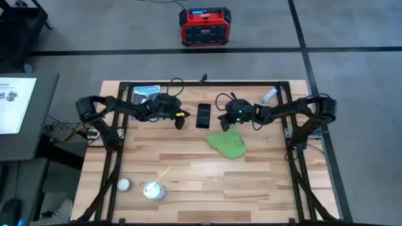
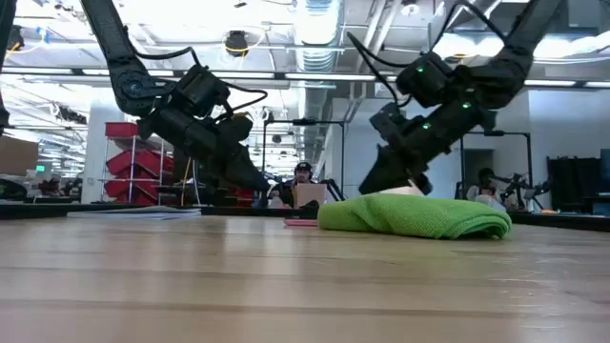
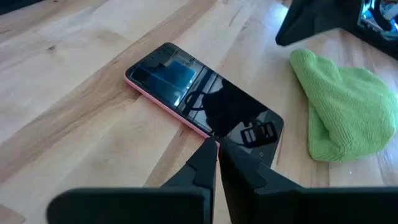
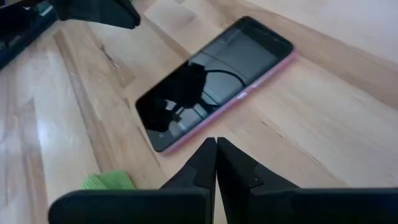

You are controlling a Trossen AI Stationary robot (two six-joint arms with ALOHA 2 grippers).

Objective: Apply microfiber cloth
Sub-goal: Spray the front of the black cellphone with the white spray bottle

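High view shows the microfiber cloth [image 1: 227, 144] lying loose on the wooden counter [image 1: 188, 176], just right of centre, a crumpled bright green heap with nothing resting on it. At about 11 o'clock from the cloth, and just beside it, lies the phone [image 1: 204, 115], a dark rectangle with its screen up; the wrist views show a pink edge along its side, and its glass mirrors the arms above. The left gripper [image 1: 179, 121] hangs at 9 o'clock from the phone, near it but not touching, and the left wrist view shows its jaws pressed together to a thin seam with nothing between them, the tips poised over the phone's near edge. The right gripper [image 1: 223, 123] sits at about 4 o'clock from the phone, right over the upper edge of the cloth; the right wrist view shows its jaws likewise closed tight and empty, with a scrap of green cloth beside them. Low view has both grippers lifted clear of the counter, the right one just above the far side of the green heap. Well apart, toward the counter's near left corner, stand a small white ball [image 1: 124, 184] and a silvery cup [image 1: 154, 190] with a yellow stick.
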